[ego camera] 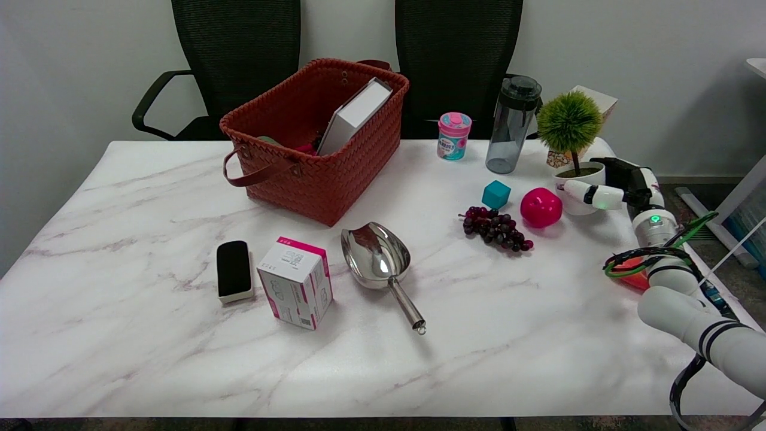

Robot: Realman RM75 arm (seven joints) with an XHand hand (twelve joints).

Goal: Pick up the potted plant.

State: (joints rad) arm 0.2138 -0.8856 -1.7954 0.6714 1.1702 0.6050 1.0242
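Observation:
The potted plant (568, 123) is a round green tuft on a thin stem in a small white pot (573, 206). It stands upright at the table's far right. My right hand (607, 190) reaches in from the right and wraps the pot. One white finger lies across the pot's front, while the black part of the hand sits at its right rim. The fingers behind the pot are hidden. The pot's base looks to be resting on the table.
A pink ball (540, 207), a teal cube (496, 194) and purple grapes (497, 228) lie just left of the pot. A grey bottle (512, 126), a pink tub (453, 136) and a carton (598, 102) stand behind it. A red basket (359, 173), a scoop (377, 257) and a box (296, 281) sit further left.

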